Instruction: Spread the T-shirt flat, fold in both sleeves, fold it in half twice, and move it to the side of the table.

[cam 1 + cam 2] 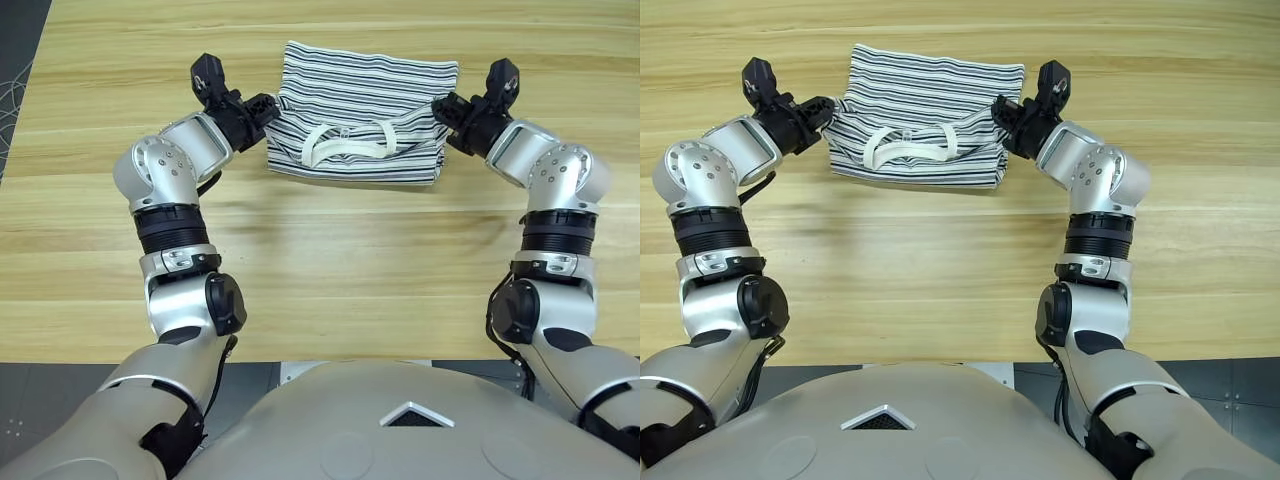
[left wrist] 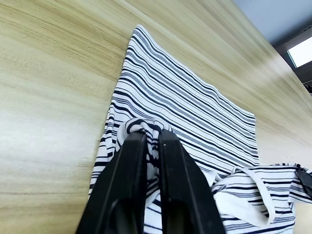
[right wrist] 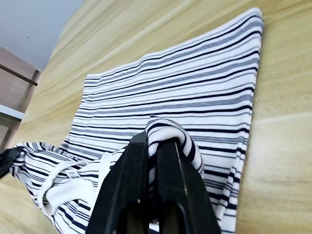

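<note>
A black-and-white striped T-shirt [image 1: 362,105] lies folded on the wooden table [image 1: 320,260], its white collar [image 1: 345,145] facing up near the front edge. My left gripper [image 1: 272,105] is shut on the shirt's left edge, pinching a bunch of striped fabric [image 2: 146,127] between its fingers [image 2: 130,165]. At the opposite side, my right gripper [image 1: 440,107] is shut on the right edge, with a fold of cloth [image 3: 168,131] caught between its black fingers [image 3: 134,165]. The near layer hangs slightly raised between the two grippers.
Bare wooden tabletop stretches to the left, right and front of the shirt. The table's left edge [image 1: 30,90] borders dark floor with cables.
</note>
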Motion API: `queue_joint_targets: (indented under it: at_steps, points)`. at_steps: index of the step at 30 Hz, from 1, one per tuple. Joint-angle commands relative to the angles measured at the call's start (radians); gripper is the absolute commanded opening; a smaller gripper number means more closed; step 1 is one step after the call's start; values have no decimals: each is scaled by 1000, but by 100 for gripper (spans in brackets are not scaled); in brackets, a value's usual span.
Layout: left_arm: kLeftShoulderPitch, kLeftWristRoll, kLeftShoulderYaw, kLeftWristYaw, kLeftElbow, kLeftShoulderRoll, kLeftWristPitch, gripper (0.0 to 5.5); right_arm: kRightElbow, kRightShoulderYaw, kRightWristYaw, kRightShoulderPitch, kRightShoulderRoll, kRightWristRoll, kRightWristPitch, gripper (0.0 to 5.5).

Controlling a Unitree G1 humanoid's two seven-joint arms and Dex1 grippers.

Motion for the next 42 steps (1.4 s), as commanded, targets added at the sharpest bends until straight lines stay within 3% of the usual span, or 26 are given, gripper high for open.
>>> queue_joint_targets:
  at_steps: [1, 16, 21, 28, 29, 39, 42]
  points:
    - [-80, 39, -16, -22, 95, -5, -55, 40, 20, -41, -10, -64, 12, 25, -33, 15]
    - [-349, 151, 38, -50, 714, -20, -509, 40, 492, -55, -62, -235, 24, -103, -333, 15]
    - [-399, 145, 73, -81, 795, -34, -641, 40, 635, -70, -51, -278, 16, -121, -436, 15]
    - [-389, 201, 51, -90, 878, -60, -680, 40, 749, -80, -42, -314, 19, -142, -516, 15]
    - [-384, 213, 44, -95, 883, -65, -682, 60, 759, -82, -38, -317, 21, -141, -526, 10]
    - [-398, 197, 95, -77, 890, -68, -741, 255, 789, -156, 15, -363, 41, -83, -600, 231]
    - [-437, 170, 139, -66, 888, -57, -773, 255, 800, -199, 28, -411, 34, -47, -628, 231]
